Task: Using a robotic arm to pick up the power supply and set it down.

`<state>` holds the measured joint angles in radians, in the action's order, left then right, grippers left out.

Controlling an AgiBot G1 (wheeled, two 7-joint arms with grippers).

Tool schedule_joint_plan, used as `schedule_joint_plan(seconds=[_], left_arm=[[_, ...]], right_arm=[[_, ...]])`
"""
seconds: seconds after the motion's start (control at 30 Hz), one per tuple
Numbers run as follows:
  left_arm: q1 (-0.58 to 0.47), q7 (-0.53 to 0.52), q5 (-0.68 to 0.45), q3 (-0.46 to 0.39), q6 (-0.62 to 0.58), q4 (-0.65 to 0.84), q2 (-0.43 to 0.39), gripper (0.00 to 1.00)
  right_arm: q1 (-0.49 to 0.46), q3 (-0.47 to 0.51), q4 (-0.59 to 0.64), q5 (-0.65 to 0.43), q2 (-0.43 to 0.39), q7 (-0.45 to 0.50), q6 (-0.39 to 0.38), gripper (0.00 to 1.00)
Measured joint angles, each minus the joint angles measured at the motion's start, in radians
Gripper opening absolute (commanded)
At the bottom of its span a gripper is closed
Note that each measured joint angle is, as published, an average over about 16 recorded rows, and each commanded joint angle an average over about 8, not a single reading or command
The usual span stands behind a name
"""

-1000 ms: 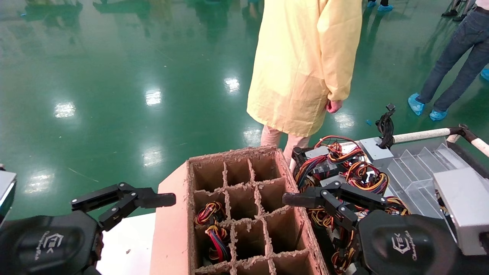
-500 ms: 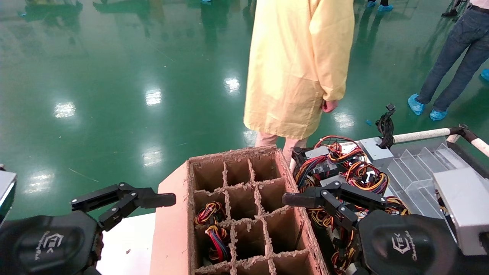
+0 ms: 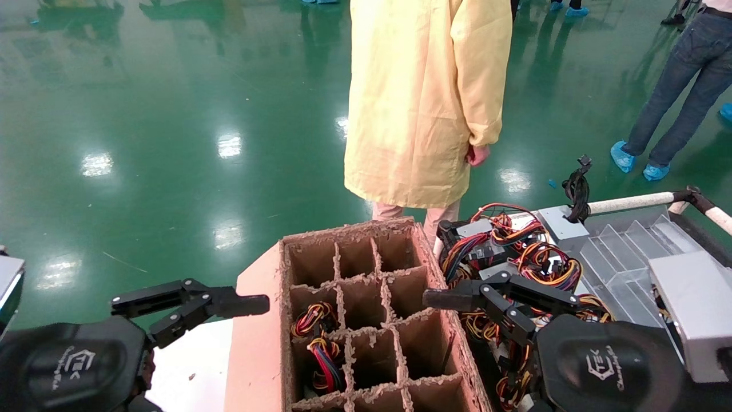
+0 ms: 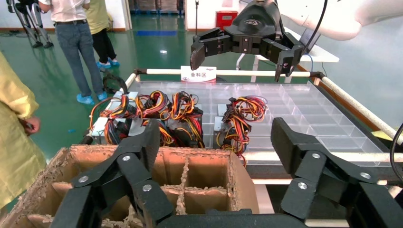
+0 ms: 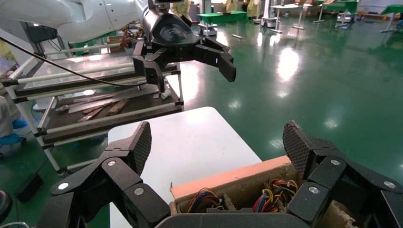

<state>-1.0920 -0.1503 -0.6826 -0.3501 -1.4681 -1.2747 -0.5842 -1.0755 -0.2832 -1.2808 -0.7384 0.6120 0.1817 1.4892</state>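
Our left end effector [image 3: 191, 306], empty and wide, stays beside the divided carton [image 3: 366, 320], while our right end effector [image 3: 497, 297] hovers wide, no power supply [image 3: 695, 312] gripped yet.

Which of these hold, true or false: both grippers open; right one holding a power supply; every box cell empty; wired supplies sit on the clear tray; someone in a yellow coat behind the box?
1. Both the left gripper and the right gripper are open. True.
2. The right gripper holds a power supply. False: its jaws are empty, above the wired power supplies.
3. Every cell of the cardboard box is empty. False: wire bundles fill some.
4. The power supplies sit on the clear tray. True.
5. A person in a yellow coat stands behind the box. True.
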Motion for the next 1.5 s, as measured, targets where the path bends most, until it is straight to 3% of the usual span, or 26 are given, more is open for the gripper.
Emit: schedule_joint_plan(seconds=[0.3,0.7,0.77,0.97,1.03,1.23,1.43,1.5], left_arm=[[0.000,0.000,0.000,0.000,0.000,0.000,0.000,0.00],[0.000,0.000,0.000,0.000,0.000,0.001,0.000,0.02],[0.000,0.000,0.000,0.000,0.000,0.001,0.000,0.03],[0.000,0.000,0.000,-0.001,0.000,0.001,0.000,0.04],[0.000,0.000,0.000,-0.001,0.000,0.001,0.000,0.09],[0.000,0.000,0.000,-0.001,0.000,0.001,0.000,0.39],[0.000,0.000,0.000,-0.001,0.000,0.001,0.000,0.60],[-0.001,0.000,0.000,-0.001,0.000,0.001,0.000,0.72]], right_arm=[[-0.003,-0.041,0.014,-0.098,0.036,-0.004,-0.058,1.00],[-0.050,-0.167,0.081,-0.352,0.186,0.009,-0.201,0.99],[-0.062,-0.188,0.092,-0.391,0.214,0.014,-0.221,0.90],[-0.092,-0.243,0.113,-0.495,0.288,0.028,-0.277,0.19],[-0.098,-0.257,0.115,-0.522,0.311,0.031,-0.295,0.03],[-0.107,-0.292,0.112,-0.594,0.367,0.040,-0.347,0.00],[-0.107,-0.311,0.100,-0.645,0.402,0.050,-0.396,0.00],[-0.106,-0.315,0.094,-0.661,0.409,0.055,-0.413,0.00]])
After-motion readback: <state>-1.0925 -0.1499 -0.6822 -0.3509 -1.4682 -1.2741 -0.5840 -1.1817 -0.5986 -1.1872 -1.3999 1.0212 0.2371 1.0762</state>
